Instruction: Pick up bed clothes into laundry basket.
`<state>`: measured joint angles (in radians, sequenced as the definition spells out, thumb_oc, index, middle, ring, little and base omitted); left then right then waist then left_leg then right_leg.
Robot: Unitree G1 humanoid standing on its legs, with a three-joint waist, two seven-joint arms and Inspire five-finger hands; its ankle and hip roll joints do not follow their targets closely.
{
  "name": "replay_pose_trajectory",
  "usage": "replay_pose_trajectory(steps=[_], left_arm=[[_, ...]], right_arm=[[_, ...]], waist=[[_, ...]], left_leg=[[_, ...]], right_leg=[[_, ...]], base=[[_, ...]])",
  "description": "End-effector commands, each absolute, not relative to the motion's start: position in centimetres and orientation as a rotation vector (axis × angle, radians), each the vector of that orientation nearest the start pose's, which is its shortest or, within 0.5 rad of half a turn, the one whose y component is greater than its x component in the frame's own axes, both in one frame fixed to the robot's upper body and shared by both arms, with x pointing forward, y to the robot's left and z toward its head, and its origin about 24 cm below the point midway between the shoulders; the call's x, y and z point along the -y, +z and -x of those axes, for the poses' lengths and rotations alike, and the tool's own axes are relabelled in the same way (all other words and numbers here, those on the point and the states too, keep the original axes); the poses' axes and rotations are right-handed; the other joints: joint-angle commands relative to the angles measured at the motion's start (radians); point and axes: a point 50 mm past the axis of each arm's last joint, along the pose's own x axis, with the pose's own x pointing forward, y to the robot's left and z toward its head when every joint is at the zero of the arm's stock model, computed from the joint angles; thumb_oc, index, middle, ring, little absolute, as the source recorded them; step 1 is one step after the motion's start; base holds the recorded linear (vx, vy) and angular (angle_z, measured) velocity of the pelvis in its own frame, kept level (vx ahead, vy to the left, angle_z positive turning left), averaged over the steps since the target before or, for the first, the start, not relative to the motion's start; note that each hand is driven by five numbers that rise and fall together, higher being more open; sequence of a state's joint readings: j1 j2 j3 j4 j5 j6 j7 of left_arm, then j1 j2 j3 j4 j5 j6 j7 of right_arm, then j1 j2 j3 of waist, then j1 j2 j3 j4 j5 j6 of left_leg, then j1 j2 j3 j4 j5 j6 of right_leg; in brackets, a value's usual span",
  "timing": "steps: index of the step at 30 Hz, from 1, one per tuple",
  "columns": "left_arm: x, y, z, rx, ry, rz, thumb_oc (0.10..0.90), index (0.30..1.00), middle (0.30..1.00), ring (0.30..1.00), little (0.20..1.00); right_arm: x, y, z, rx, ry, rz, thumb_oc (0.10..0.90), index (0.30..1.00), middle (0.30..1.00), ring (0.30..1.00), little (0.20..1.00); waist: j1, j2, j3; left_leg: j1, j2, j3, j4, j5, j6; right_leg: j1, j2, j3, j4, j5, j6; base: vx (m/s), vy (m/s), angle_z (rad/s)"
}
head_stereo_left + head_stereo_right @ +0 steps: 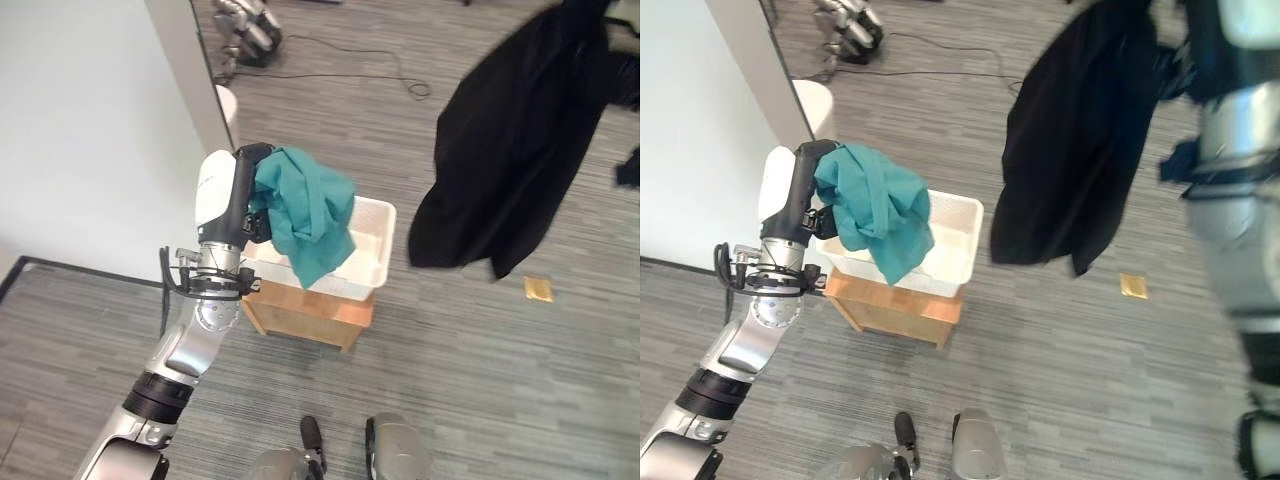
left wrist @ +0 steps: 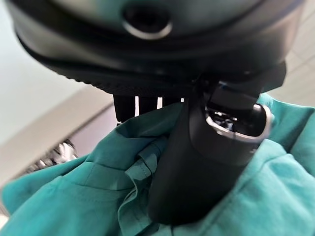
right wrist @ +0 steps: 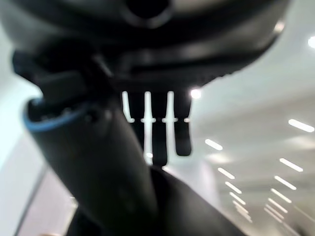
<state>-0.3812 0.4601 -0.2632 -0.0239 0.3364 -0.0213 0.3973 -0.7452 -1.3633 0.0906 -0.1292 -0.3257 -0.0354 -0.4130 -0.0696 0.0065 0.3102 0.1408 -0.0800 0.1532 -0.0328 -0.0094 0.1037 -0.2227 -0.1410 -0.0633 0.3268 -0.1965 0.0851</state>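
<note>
A teal garment hangs from my left hand, which is shut on it just above the left end of the white laundry basket. In the left wrist view the thumb presses into the teal cloth. A large black garment dangles in the air to the right of the basket, well above the floor. It hangs from my raised right hand, whose thumb pins the black cloth.
The basket sits on a low wooden stand. A white wall runs along the left. A small tan square lies on the grey carpet at right. Some machinery stands far back by the wall's corner.
</note>
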Motion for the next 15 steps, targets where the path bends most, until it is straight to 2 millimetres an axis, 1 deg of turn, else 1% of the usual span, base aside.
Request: replay_pose_trajectory(steps=[1,2,3,4,6,7,8,9,10,13,15], left_arm=[[-14.8,18.1,-28.1,0.777,0.096,-0.695,0.400,0.300,0.300,0.300,0.300],[-15.2,16.9,-27.6,0.738,0.083,-0.702,0.400,0.300,0.300,0.300,0.300],[-15.6,16.6,-27.4,0.723,0.097,-0.700,0.400,0.300,0.300,0.300,0.300],[-15.6,16.5,-27.3,0.720,0.099,-0.699,0.400,0.300,0.300,0.300,0.300],[-16.7,15.9,-27.0,0.687,0.137,-0.696,0.400,0.300,0.300,0.300,0.300],[-17.6,15.6,-26.6,0.664,0.172,-0.693,0.400,0.300,0.300,0.300,0.300],[-17.6,15.5,-26.6,0.662,0.173,-0.692,0.400,0.300,0.300,0.300,0.300],[-18.3,15.2,-26.3,0.641,0.204,-0.695,0.400,0.300,0.300,0.300,0.300],[-18.4,15.2,-26.3,0.639,0.205,-0.696,0.400,0.300,0.300,0.300,0.300],[-19.2,14.7,-25.6,0.611,0.233,-0.697,0.400,0.300,0.300,0.300,0.300],[-19.5,14.4,-25.3,0.599,0.235,-0.690,0.400,0.300,0.300,0.300,0.300]], right_arm=[[25.0,42.6,-22.3,1.279,-0.758,1.380,0.400,0.300,0.300,0.300,0.300],[24.3,43.3,-22.0,1.312,-0.736,1.391,0.400,0.300,0.300,0.300,0.300],[24.2,43.6,-22.0,1.323,-0.737,1.375,0.400,0.300,0.300,0.300,0.300],[24.1,43.6,-22.1,1.325,-0.732,1.374,0.400,0.300,0.300,0.300,0.300],[23.9,43.3,-22.9,1.307,-0.709,1.372,0.400,0.300,0.300,0.300,0.300],[23.8,43.4,-23.0,1.300,-0.705,1.385,0.400,0.300,0.300,0.300,0.300],[23.8,43.4,-23.1,1.300,-0.703,1.385,0.400,0.300,0.300,0.300,0.300],[23.8,43.4,-23.1,1.292,-0.709,1.389,0.400,0.300,0.300,0.300,0.300],[23.8,43.4,-23.1,1.292,-0.708,1.389,0.400,0.300,0.300,0.300,0.300],[23.8,43.2,-23.1,1.289,-0.714,1.402,0.400,0.300,0.300,0.300,0.300],[23.9,43.2,-23.1,1.289,-0.722,1.404,0.400,0.300,0.300,0.300,0.300]], waist=[[0.057,-0.063,-0.166],[0.078,-0.083,-0.192],[0.081,-0.083,-0.205],[0.078,-0.082,-0.206],[0.083,-0.076,-0.223],[0.085,-0.070,-0.231],[0.082,-0.069,-0.231],[0.088,-0.063,-0.236],[0.085,-0.063,-0.237],[0.093,-0.060,-0.240],[0.099,-0.061,-0.242]], left_leg=[[-0.049,0.172,0.086,-0.053,0.037,-0.157],[-0.034,0.175,0.083,-0.053,0.031,-0.165],[-0.028,0.173,0.085,-0.052,0.030,-0.169],[-0.026,0.173,0.084,-0.053,0.030,-0.170],[-0.016,0.178,0.084,-0.053,0.032,-0.179],[-0.014,0.186,0.077,-0.054,0.036,-0.187],[-0.014,0.186,0.076,-0.054,0.036,-0.187],[-0.015,0.191,0.071,-0.054,0.040,-0.194],[-0.014,0.191,0.069,-0.054,0.040,-0.195],[-0.013,0.198,0.058,-0.054,0.044,-0.204],[-0.013,0.200,0.049,-0.054,0.046,-0.207]], right_leg=[[0.267,-0.009,-0.003,-0.240,0.094,0.075],[0.311,-0.025,-0.024,-0.290,0.120,0.080],[0.335,-0.023,-0.033,-0.316,0.133,0.082],[0.340,-0.023,-0.034,-0.324,0.137,0.082],[0.370,-0.022,-0.050,-0.358,0.151,0.084],[0.394,-0.020,-0.065,-0.383,0.156,0.083],[0.397,-0.020,-0.066,-0.385,0.157,0.083],[0.411,-0.019,-0.077,-0.398,0.154,0.083],[0.413,-0.018,-0.080,-0.400,0.155,0.082],[0.431,-0.017,-0.097,-0.406,0.148,0.079],[0.436,-0.016,-0.104,-0.408,0.143,0.077]], base=[[0.18,-0.205,1.33],[0.15,-0.138,1.25],[0.15,-0.139,1.03],[0.11,-0.087,0.65],[0.10,-0.107,0.47],[0.06,-0.089,0.45],[0.05,-0.103,0.31],[0.02,-0.055,0.14],[0.03,-0.081,0.02],[0.02,-0.079,-0.12],[0.02,-0.082,0.15]])
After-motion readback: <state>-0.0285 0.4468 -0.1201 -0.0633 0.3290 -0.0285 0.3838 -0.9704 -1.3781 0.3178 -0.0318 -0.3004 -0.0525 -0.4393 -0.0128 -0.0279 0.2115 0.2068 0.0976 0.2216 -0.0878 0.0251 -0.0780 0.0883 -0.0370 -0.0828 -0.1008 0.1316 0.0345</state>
